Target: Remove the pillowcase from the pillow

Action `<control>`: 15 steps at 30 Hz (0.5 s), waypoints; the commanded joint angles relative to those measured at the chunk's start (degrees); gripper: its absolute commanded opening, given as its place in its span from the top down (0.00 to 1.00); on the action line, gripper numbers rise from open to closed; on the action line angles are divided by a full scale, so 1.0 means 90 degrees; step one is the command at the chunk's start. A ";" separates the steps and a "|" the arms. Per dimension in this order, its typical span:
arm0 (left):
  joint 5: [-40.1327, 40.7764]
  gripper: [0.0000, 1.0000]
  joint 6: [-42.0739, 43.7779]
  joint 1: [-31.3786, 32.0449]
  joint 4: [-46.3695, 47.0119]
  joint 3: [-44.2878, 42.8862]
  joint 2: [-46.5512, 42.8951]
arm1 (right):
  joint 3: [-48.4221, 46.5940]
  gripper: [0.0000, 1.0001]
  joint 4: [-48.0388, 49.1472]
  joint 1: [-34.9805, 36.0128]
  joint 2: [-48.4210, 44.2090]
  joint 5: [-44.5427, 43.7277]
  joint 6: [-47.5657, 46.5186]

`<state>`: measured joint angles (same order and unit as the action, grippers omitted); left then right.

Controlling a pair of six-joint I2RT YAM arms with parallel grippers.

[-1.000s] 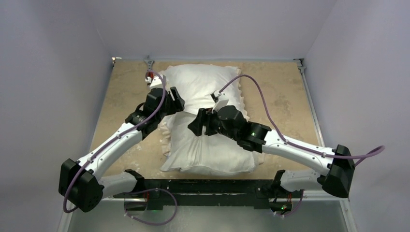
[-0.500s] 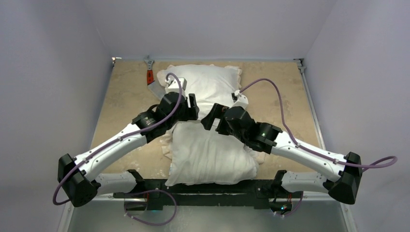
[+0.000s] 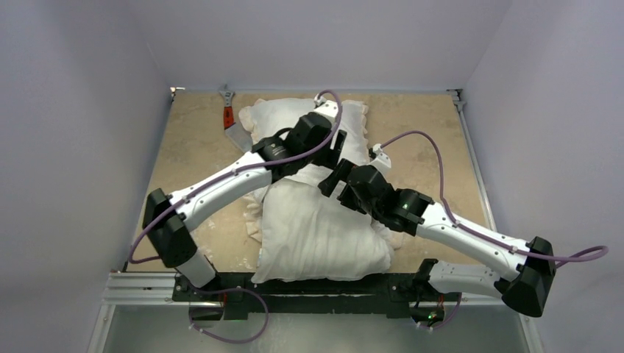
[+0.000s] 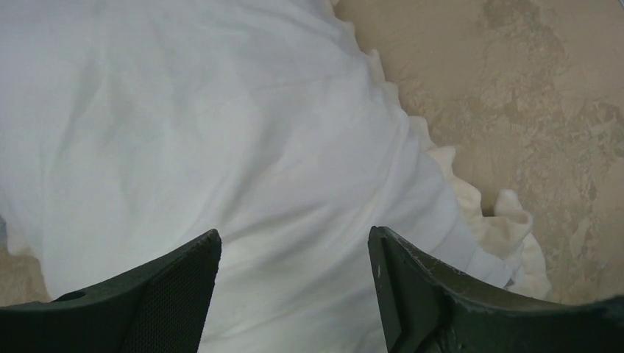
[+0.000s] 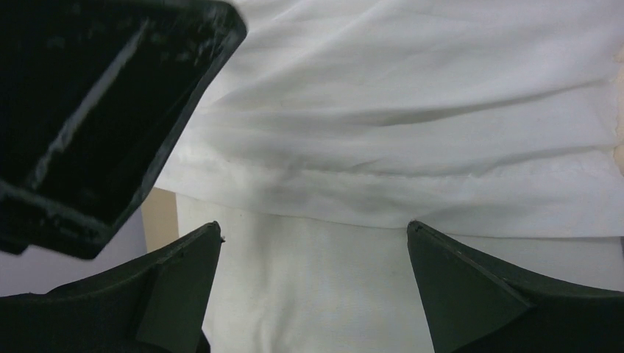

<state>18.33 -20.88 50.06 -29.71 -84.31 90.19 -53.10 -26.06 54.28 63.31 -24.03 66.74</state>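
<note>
top external view has the left arm swung across to reach over the far half of the bedding, where a second ago it sat by the left frill. the right arm has eased back a little and its pincer has sprung wide. the pillow [image 3: 316, 235] lies plump on the near half of the counter [image 3: 184, 147]. the pillowcase [image 3: 274, 118] lies limp and white side up beyond it, touching it, with frill also peeping out at the pillow's left and right sides. left wrist view shows the left pincer [image 4: 294, 294] open above the pillowcase near a frilled edge, nothing between its fingers. right wrist view shows the right pincer [image 5: 316, 294] open too, poised over a hem where the cover seems to overlap the pillow. neither holds cloth, so i judge this a regrasp: the cover looks mostly off but partly trapped underneath.
</note>
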 commanded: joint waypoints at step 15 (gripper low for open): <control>-0.1097 0.35 0.1292 -0.0201 -0.2644 -0.3438 0.3483 | -0.0004 0.01 0.0496 -0.0006 -0.0256 0.0448 -0.1092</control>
<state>6.46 -12.78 48.49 -45.36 -111.68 120.42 -52.12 -24.67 54.26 60.77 -21.15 61.80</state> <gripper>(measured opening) 0.709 0.987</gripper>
